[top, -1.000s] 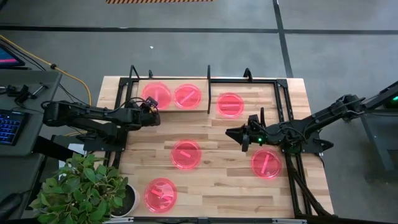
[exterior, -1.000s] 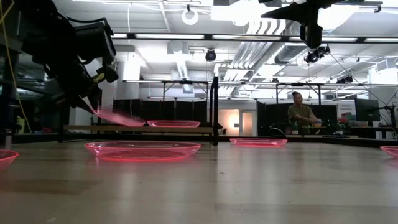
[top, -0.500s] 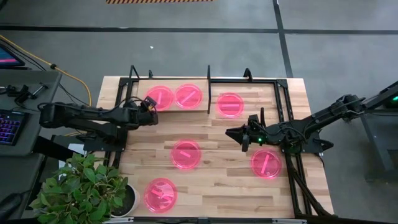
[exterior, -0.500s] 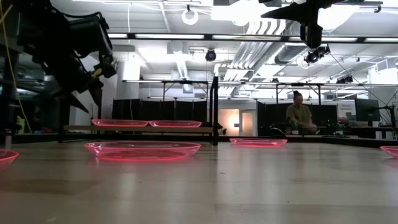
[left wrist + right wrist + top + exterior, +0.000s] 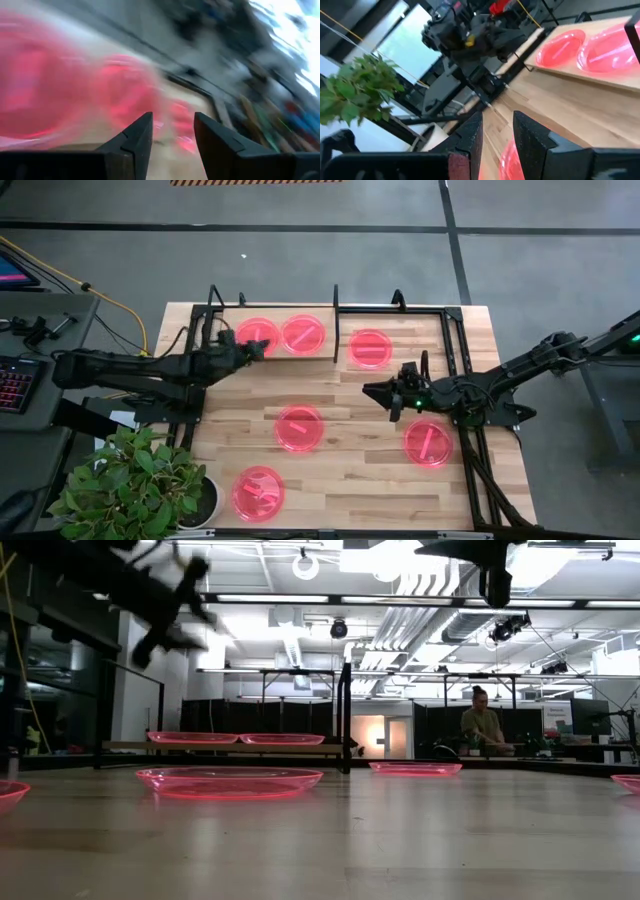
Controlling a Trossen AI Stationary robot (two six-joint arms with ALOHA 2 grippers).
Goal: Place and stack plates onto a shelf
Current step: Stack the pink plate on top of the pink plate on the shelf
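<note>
On shelf (image 5: pixel 285 356): two plates (image 5: pixel 257 335) flat, side-by-side.

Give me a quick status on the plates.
Left claw open, empty, above shelf. Right claw open, mid-table. Two plates on shelf, four on table. Nothing blocking.

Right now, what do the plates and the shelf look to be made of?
The plates look like translucent pink-red plastic, glossy: the tabletop grain shows through them. The shelf seems a light wood board with pale grain, held in a black frame, likely painted metal tube.
</note>
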